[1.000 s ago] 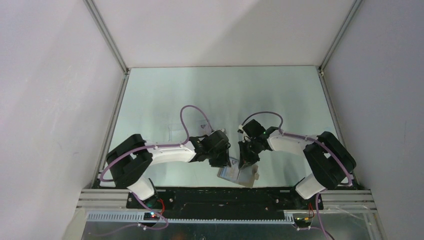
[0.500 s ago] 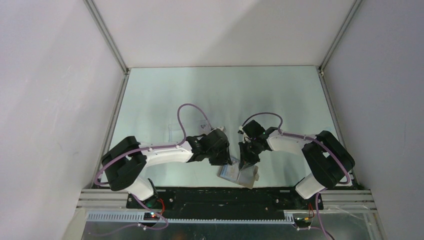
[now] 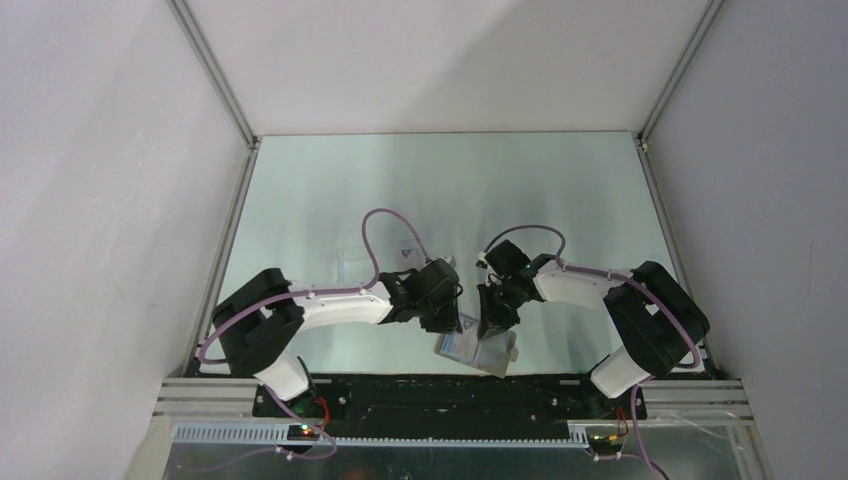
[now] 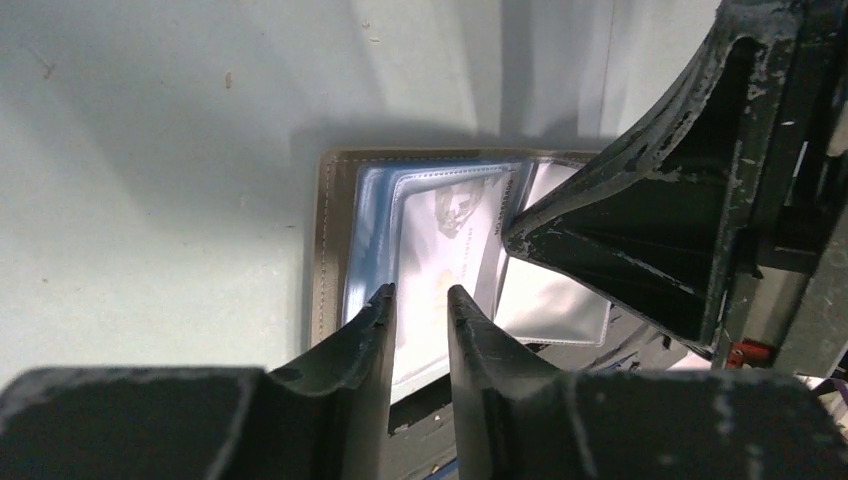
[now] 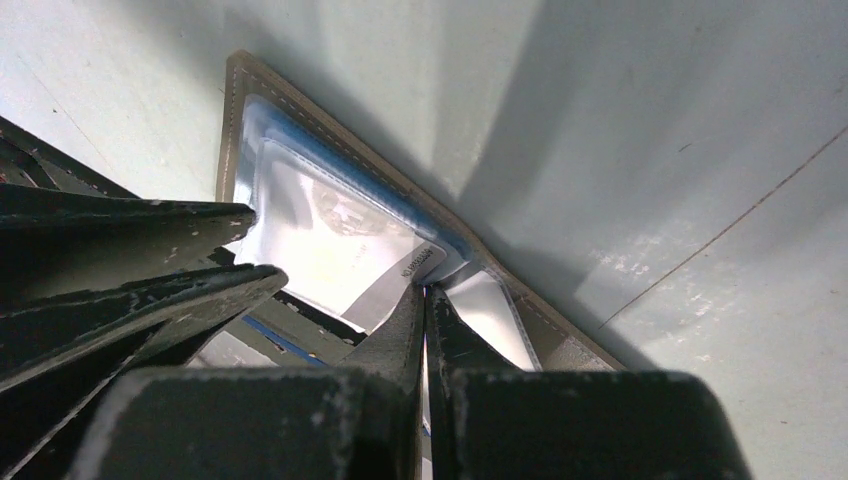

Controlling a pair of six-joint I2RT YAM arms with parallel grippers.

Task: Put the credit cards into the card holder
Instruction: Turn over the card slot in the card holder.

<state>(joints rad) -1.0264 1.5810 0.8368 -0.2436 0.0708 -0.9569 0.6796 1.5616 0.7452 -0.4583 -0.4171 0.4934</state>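
Change was slight — credit card seemingly not fully seated in card holder; left gripper narrowly parted, right gripper pinched shut.

Near edge, centre: the open card holder lies here, both the left gripper and the right gripper down on it, a narrow gap between them.
Left side, mid-depth: pale flat cards lie just beyond the left arm.
Far half: bare desk, open up to both far corners.
Edges: white walls close off left, right and far.
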